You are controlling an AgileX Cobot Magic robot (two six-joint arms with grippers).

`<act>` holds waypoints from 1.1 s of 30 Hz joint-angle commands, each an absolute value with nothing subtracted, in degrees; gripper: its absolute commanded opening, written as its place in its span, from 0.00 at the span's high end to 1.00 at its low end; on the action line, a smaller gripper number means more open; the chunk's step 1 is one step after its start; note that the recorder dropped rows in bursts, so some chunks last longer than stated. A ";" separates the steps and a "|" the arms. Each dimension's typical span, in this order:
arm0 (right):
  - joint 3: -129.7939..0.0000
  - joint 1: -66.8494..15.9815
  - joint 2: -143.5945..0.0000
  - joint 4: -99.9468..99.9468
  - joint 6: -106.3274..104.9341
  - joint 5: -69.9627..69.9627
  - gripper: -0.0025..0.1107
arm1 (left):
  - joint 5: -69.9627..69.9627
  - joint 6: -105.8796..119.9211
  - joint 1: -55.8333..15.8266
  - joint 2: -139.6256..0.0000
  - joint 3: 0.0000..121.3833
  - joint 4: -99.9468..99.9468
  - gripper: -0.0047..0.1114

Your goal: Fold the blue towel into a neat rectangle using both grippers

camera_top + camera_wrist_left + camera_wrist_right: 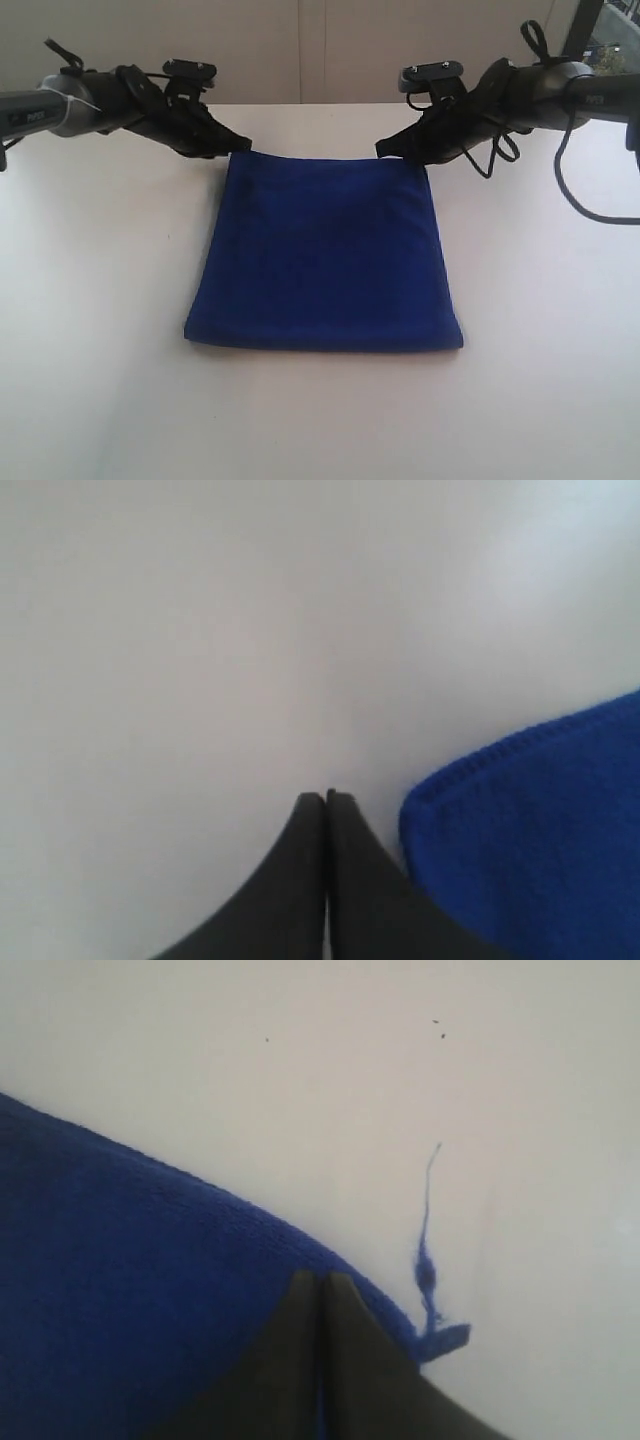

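The blue towel lies with its near part on the white table and its far edge raised at my two grippers, as a folded, roughly square pad. My left gripper is at the towel's far left corner. In the left wrist view it is shut, its tips at the towel's rounded corner. My right gripper is at the far edge near the right corner. It is also shut, its tips lying over the towel's edge. A loose thread tag trails from that corner. Both grippers pinch the cloth.
White table surface surrounds the towel on all sides. A pale wall rises behind the table's far edge. Black cables hang from the right arm over the table at the right.
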State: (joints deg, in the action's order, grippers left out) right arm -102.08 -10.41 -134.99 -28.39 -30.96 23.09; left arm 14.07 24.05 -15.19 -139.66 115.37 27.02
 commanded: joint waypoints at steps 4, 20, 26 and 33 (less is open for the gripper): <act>-102.21 -10.08 -132.22 -28.46 -31.19 23.84 0.98 | 20.18 24.39 -14.64 -134.58 115.39 27.01 0.96; -102.21 -10.08 -134.36 -27.05 -31.19 24.88 0.98 | 20.89 30.89 -14.77 -141.59 115.39 38.99 0.96; -102.21 -9.98 -136.07 -24.35 -31.19 24.50 0.98 | 21.02 30.89 -14.77 -141.56 115.39 38.99 0.96; -102.11 -8.92 -136.72 -22.17 -29.80 26.05 0.98 | 21.02 30.89 -14.77 -141.56 115.39 38.99 0.96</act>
State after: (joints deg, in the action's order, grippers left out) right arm -102.08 -10.14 -136.59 -24.31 -30.96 24.87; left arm 19.86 30.66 -14.59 -141.34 115.58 38.40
